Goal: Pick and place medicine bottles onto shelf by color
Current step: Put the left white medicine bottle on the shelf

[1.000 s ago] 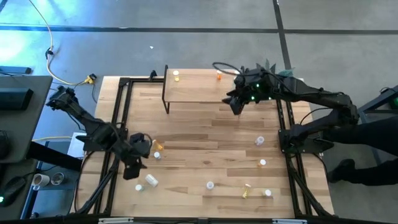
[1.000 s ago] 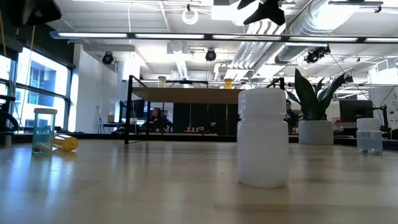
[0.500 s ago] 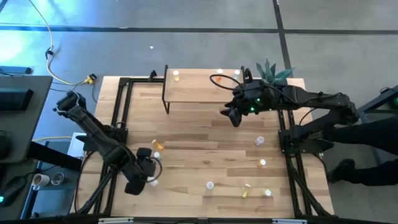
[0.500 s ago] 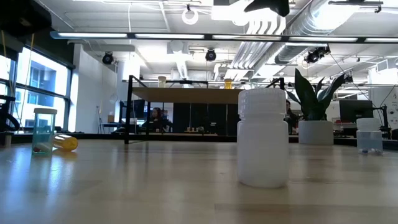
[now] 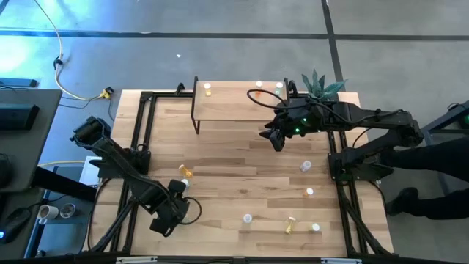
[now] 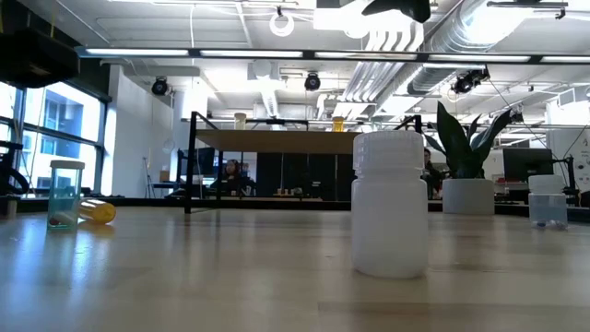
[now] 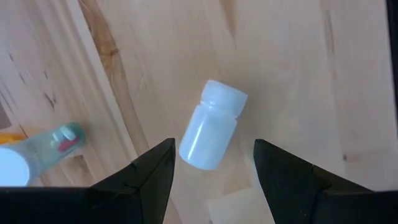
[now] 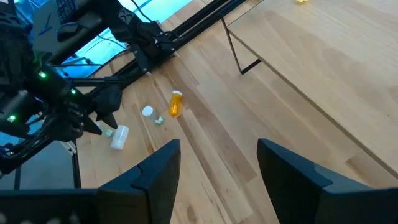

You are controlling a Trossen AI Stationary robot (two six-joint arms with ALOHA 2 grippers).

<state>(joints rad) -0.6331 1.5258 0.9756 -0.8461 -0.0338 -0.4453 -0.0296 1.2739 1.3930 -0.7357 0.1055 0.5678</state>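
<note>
Left wrist view shows the open left pincer (image 7: 212, 163) straddling a fallen white bottle (image 7: 210, 133); lower squarely before closing.

Shelf (image 5: 234, 108): three bottles (image 5: 207, 89). Table (image 5: 249, 161): about eight bottles. One plant (image 5: 320, 84).

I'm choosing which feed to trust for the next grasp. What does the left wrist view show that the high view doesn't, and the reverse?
Only the left wrist view: a white bottle lying on its side between the open left gripper's fingers, not yet touched, with a clear bottle standing nearby.

Only the high view: the shelf carrying bottles, the plant, and the open, empty right gripper in front of the shelf.

Both: the left gripper and wooden table.
</note>
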